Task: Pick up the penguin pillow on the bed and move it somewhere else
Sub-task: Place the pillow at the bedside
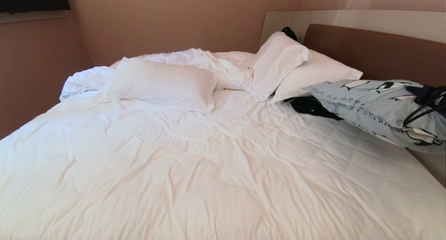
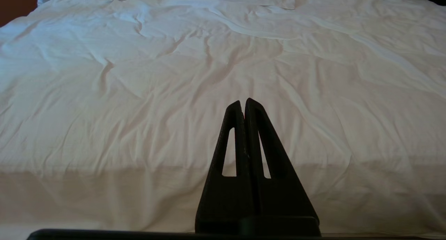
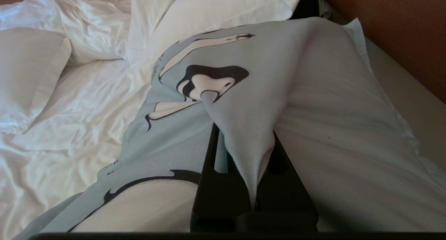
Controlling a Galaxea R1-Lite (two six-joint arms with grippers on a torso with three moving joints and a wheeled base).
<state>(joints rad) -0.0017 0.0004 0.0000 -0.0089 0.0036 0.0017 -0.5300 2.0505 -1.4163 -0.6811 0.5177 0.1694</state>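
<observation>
The penguin pillow [image 1: 369, 104], light blue with black-and-white penguins and dark script, hangs lifted above the bed's [image 1: 209, 163] right side, near the headboard. My right gripper [image 1: 427, 97] shows at the picture's right edge among black cables, on the pillow's near end. In the right wrist view a fold of the penguin pillow [image 3: 313, 93] is pinched between the fingers of the right gripper [image 3: 244, 135], which is shut on it; the fingertips are hidden by fabric. My left gripper [image 2: 243, 102] is shut and empty, parked low before the bed's [image 2: 139, 76] front edge.
Three plain white pillows lie at the head of the bed: one at the left [image 1: 163, 81], two stacked at the right [image 1: 278, 62] [image 1: 320, 72]. A black object [image 1: 310, 106] lies under the lifted pillow. The brown headboard [image 1: 376, 52] stands close behind it.
</observation>
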